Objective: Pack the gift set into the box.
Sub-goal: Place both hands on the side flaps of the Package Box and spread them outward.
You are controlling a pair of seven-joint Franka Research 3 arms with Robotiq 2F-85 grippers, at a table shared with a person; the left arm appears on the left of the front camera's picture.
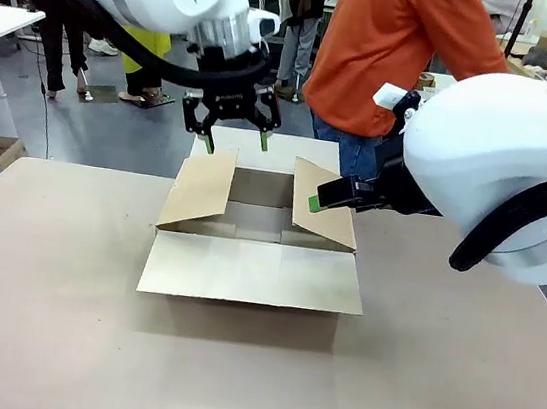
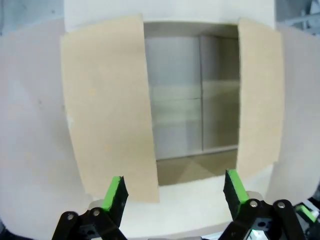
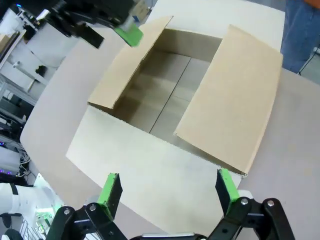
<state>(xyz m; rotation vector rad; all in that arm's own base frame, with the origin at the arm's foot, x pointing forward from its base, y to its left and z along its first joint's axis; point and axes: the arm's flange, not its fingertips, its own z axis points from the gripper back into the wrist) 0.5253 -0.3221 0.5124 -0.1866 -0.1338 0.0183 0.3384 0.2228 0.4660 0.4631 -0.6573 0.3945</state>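
The box (image 1: 254,273) sits at the middle of the counter (image 1: 57,317), a plain brown corrugated carton with all four flaps open. The near flap lies flat toward the robot, and the far flap is folded out toward the person (image 1: 395,49) in an orange top who stands at the far edge. The two side flaps lean inward, partly over the opening. In the left wrist view, the box (image 2: 107,115) shows its floor as two bottom panels meeting at a straight seam. The right wrist view shows the box (image 3: 230,100) from an angle, with the same seam running along the floor.

The left gripper (image 1: 235,142) hangs over the far rim of the box, pointing down, its jaws spread wide. Its green pads are bare and clear of the flaps. From its own camera, the left gripper (image 2: 174,190) frames the opening between its fingers.

The right gripper (image 1: 316,202) reaches in from the right beside the right side flap. The front view does not show whether it touches the flap. In its wrist view, the right gripper (image 3: 167,185) is wide apart with nothing between the pads.
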